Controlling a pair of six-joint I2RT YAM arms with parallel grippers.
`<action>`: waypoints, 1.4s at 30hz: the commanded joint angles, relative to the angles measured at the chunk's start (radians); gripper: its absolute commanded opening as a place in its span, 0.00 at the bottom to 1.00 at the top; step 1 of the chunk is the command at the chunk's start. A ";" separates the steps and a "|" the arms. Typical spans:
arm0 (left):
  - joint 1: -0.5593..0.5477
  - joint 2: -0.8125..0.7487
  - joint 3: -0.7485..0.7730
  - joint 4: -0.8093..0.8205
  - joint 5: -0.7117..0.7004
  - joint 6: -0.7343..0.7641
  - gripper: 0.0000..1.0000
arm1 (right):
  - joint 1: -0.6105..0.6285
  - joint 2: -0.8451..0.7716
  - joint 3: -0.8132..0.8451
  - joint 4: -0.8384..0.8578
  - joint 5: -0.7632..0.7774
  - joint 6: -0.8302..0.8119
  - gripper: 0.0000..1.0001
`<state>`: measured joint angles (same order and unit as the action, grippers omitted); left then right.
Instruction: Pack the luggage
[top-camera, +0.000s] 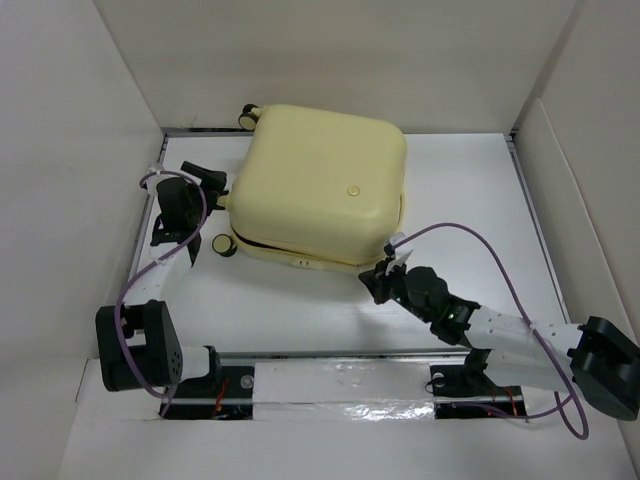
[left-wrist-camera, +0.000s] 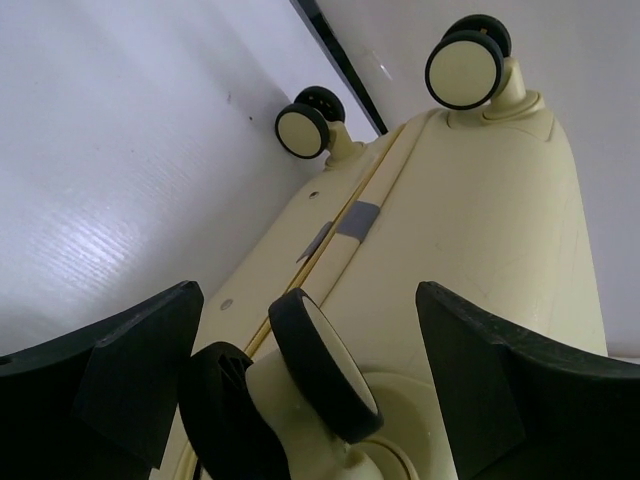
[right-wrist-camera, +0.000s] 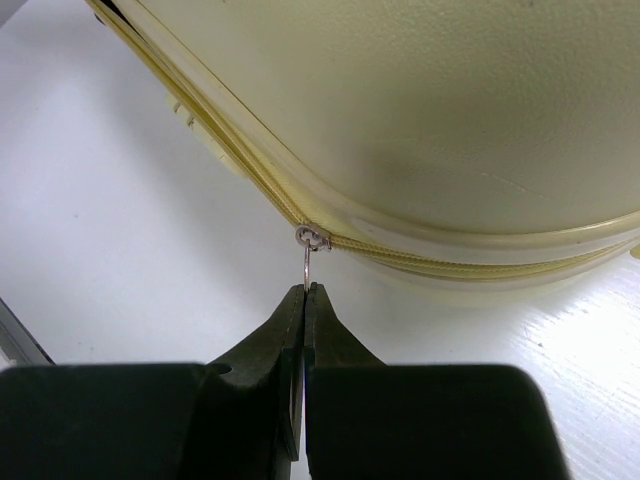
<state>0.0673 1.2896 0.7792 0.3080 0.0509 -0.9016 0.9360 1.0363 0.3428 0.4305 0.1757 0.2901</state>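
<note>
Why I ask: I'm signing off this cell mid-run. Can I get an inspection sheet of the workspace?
Surface: white table, with the luggage lying flat on it.
Job's things: luggage has its shells together and its wheels toward the left arm; the zipper pull hangs at its near edge.
Clutter: nothing seen.
Grippers: left gripper is open, with its fingers either side of a caster wheel; right gripper is shut on the zipper pull.
Cables: left purple cable and right purple cable each loop from wrist to base.
Surroundings: white walls on three sides.
</note>
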 joint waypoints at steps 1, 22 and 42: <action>-0.004 0.022 0.048 0.095 0.078 -0.023 0.85 | 0.009 -0.004 0.001 0.059 -0.071 -0.011 0.00; -0.372 -0.114 -0.261 0.416 0.008 0.012 0.00 | -0.232 0.014 0.171 -0.045 -0.229 -0.135 0.00; -0.549 -0.351 -0.420 0.365 -0.010 0.020 0.00 | -0.110 0.004 0.266 -0.170 -0.207 -0.149 0.00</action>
<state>-0.4961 0.9810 0.3794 0.7315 -0.1688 -0.9668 0.8665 1.1503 0.6071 0.0978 0.1036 0.1257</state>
